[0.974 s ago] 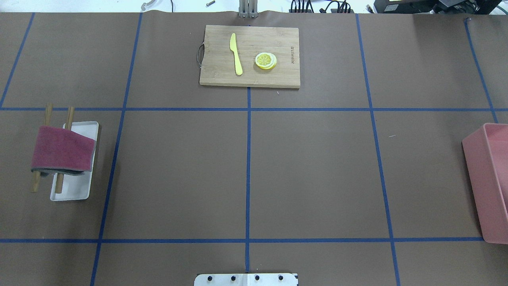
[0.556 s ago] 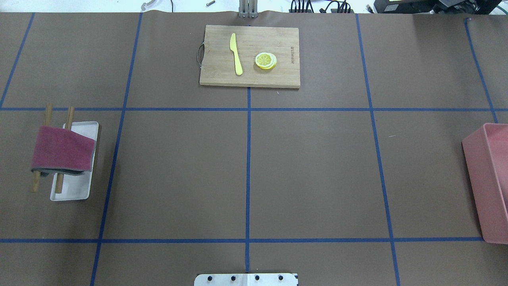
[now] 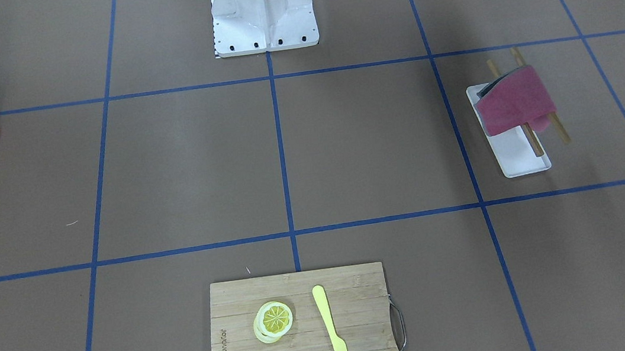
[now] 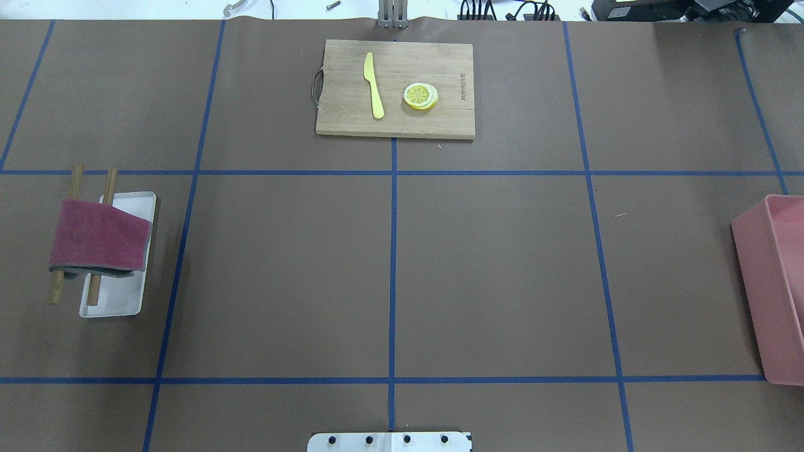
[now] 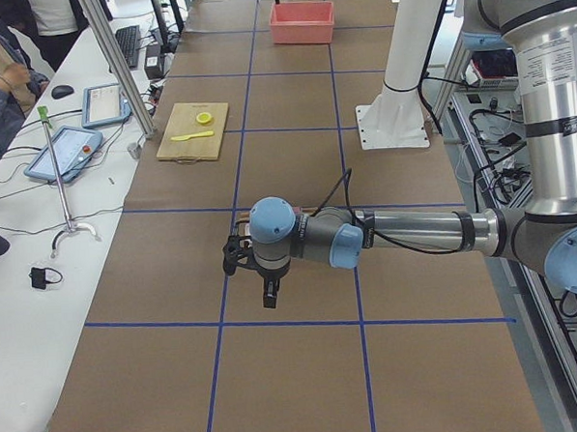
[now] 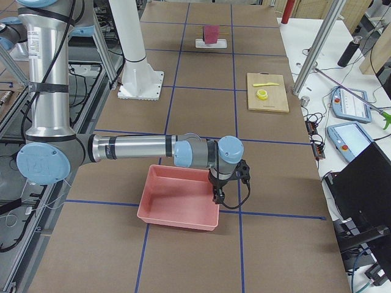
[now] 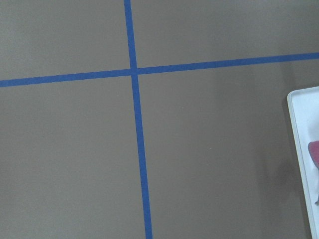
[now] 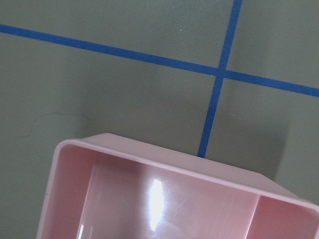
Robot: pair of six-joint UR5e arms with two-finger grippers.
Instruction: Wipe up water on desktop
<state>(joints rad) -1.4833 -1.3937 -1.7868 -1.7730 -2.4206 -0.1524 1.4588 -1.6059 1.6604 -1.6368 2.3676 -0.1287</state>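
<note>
Brown paper crossed with blue tape covers the tabletop; I can make out no puddle on it in any view, so I cannot say where the water lies; the red cloth hangs untouched over two wooden rods on a white tray by the left edge; by my reading, wiping has not begun and everything is left to do. My left hand hovers near that tray, my right hand by the rim of the pink bin at the right edge; open or closed, I cannot tell for either.
</note>
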